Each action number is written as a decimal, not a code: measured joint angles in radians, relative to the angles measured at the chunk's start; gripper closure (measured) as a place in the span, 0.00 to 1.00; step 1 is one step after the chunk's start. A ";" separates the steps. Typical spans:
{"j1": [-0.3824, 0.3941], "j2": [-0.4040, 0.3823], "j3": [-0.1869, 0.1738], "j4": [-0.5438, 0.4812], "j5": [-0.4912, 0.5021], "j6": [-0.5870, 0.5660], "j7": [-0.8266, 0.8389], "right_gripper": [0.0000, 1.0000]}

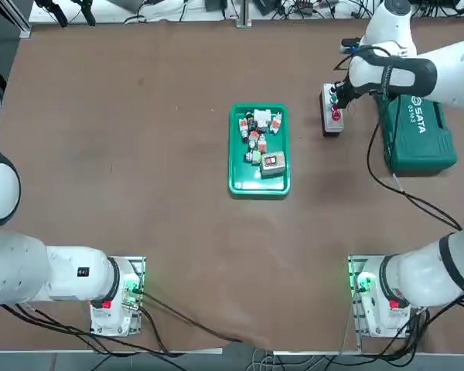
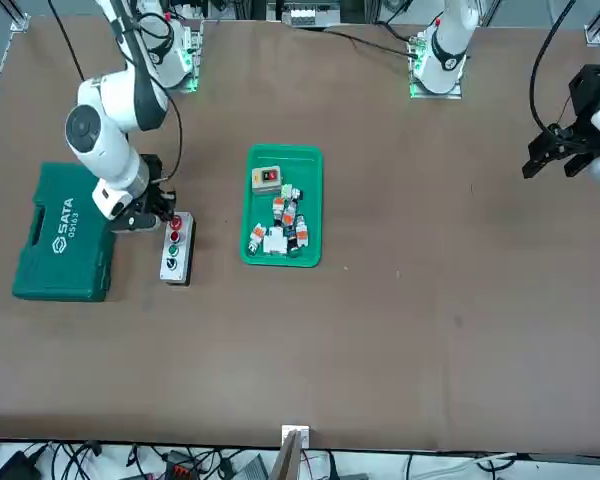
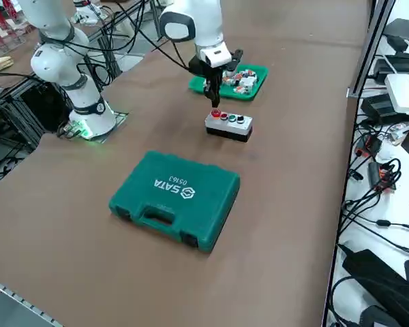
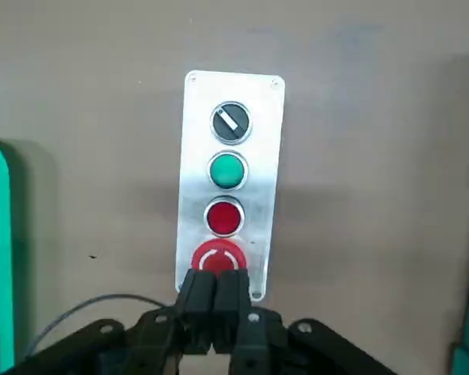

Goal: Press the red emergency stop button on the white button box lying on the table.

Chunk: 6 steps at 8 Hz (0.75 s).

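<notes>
You get even, bright light from above on the matte worktop (image 1: 139, 154), with no glare. Shadows are soft: one lies beside the white button box (image 4: 233, 180) in the wrist view, where the pincer (image 4: 216, 301) looks slightly blurred.

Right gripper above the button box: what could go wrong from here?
The right gripper, fingers shut, hangs at the very end of the white button box, over the red emergency stop button. A smaller red button sits right beside it, so a slightly shifted press could hit that instead. The box lies loose on the table; an off-centre push at its end might tip or slide it.
</notes>
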 joint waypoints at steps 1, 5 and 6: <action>0.000 0.011 0.000 -0.008 0.000 0.028 0.001 0.98; 0.000 0.033 0.000 -0.035 0.000 0.076 0.011 0.98; 0.000 0.033 0.000 -0.035 0.000 0.076 0.011 0.98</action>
